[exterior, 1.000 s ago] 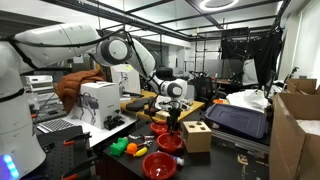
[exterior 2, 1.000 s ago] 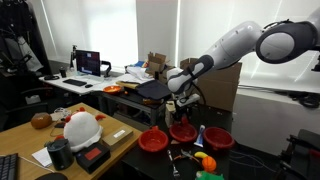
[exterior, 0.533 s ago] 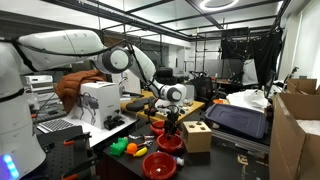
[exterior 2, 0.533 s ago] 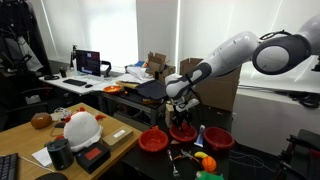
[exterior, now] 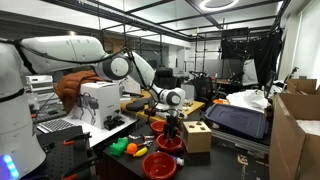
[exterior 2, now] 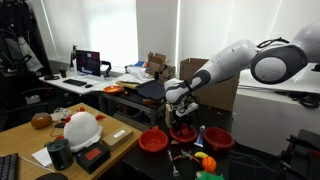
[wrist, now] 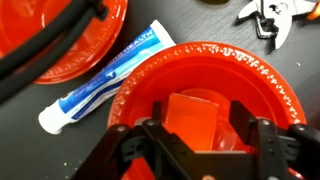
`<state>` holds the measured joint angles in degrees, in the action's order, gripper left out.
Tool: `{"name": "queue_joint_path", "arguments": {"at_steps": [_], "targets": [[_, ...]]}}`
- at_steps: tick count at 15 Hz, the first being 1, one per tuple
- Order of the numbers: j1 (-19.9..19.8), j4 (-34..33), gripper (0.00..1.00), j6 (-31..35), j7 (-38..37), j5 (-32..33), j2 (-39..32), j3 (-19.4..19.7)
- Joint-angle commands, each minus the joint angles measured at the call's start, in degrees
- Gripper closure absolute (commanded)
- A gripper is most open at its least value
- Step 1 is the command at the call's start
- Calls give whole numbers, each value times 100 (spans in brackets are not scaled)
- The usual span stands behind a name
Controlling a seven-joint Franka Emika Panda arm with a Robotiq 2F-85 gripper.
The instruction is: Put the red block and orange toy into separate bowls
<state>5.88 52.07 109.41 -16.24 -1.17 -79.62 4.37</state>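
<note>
In the wrist view the red block [wrist: 193, 118] lies inside a red bowl [wrist: 262, 78], between my gripper's [wrist: 200, 140] two spread fingers, with a gap showing on its right side. The gripper is open and low over this middle bowl in both exterior views [exterior: 172, 130] [exterior 2: 183, 122]. A second red bowl [wrist: 55, 45] lies beside it, and a third [exterior: 160, 165] sits nearer the table edge. The orange toy [exterior: 118, 146] lies on the table beside a green toy [exterior: 131, 149], apart from the bowls; it also shows in an exterior view [exterior 2: 206, 162].
A blue and white toothpaste tube [wrist: 100, 85] lies between two bowls. A metal tool [wrist: 270, 15] lies beyond the bowl. A tan wooden box [exterior: 197, 136] stands next to the bowls. Cardboard boxes [exterior: 300, 130], a white machine [exterior: 100, 102] and clutter crowd the surroundings.
The arm has come down a little over the middle bowl. The bowls and toys have not moved.
</note>
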Motion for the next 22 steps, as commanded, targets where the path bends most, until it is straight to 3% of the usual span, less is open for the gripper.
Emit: {"name": "queue_joint_path", "arguments": {"at_steps": [1, 10, 17, 22], "targets": [[66, -108, 1, -82, -113, 37, 59, 54], [73, 652, 0, 70, 483, 11, 964, -138], [318, 2245, 0, 1191, 1896, 178, 1806, -467], [343, 3424, 0, 1694, 2347, 250, 2427, -871]]}}
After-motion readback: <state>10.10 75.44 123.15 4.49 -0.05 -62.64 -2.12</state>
